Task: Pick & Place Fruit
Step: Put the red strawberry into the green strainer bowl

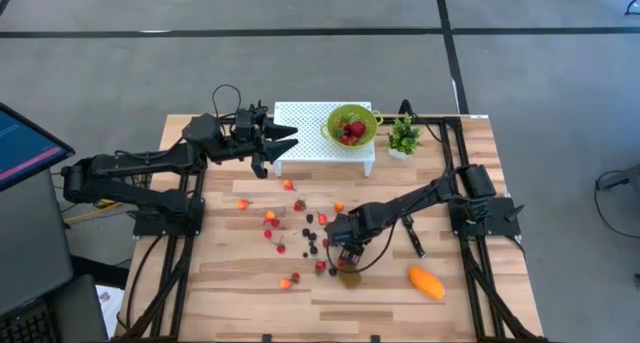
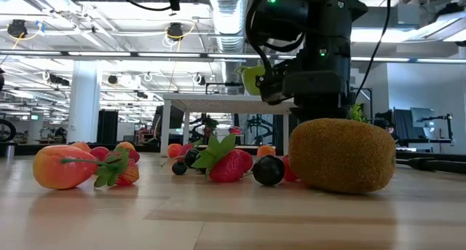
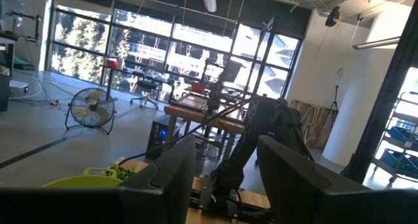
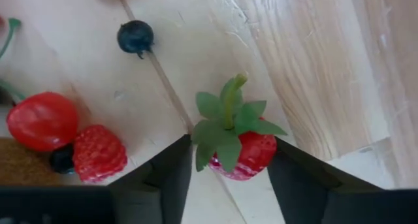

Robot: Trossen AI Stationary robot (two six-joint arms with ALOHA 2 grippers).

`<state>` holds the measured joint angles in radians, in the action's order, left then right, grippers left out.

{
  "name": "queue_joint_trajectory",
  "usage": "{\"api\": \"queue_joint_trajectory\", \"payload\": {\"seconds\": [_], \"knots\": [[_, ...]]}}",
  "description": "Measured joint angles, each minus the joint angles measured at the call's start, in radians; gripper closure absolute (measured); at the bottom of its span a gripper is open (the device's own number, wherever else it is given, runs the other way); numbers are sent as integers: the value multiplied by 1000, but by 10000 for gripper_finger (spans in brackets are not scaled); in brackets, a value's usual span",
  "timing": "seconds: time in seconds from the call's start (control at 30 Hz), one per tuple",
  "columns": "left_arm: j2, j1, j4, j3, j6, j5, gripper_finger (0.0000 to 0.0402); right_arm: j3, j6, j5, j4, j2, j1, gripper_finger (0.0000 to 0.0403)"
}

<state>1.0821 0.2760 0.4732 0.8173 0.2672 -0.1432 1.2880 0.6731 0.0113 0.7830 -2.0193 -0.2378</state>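
Small red, orange and dark fruit pieces [image 1: 300, 233] lie scattered on the wooden table's middle, with a brown kiwi [image 1: 349, 277] and an orange mango [image 1: 427, 282] nearer the front. My right gripper [image 1: 345, 255] points down just behind the kiwi and is closing on a red strawberry [image 4: 238, 149] with green leaves. In the low view the kiwi [image 2: 342, 155] hides its fingertips. My left gripper [image 1: 282, 143] hangs open in the air over the left end of the white stand [image 1: 310, 113], touching nothing. My right gripper is still closing around the strawberry's two red sides [image 4: 264, 149], just under the green leaf crown, one finger on each side. The fingers [image 4: 163, 178] come from above and point down. The strawberry sits stem up, apparently on the table.
A green bowl [image 1: 351, 125] holding red fruit sits on the white stand at the back. A small potted plant [image 1: 404, 138] stands right of it. A slim black knife [image 1: 413, 238] lies right of my right gripper. A blueberry [image 4: 135, 36] and raspberry [image 4: 98, 152] lie close by.
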Motion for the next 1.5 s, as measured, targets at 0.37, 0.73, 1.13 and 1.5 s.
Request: {"api": "queue_joint_trajectory", "payload": {"seconds": [0.37,0.73,1.13,1.5], "knots": [[0,0,0,0,0,0,243,-2,-27,-7,0,1,12,291],[0,0,0,0,0,0,243,-2,-29,5,-3,1,12,316],[0,0,0,0,0,0,243,-2,-32,1,-22,0,21,207],[0,0,0,0,0,0,243,-2,-49,-10,-35,1,46,149]]}}
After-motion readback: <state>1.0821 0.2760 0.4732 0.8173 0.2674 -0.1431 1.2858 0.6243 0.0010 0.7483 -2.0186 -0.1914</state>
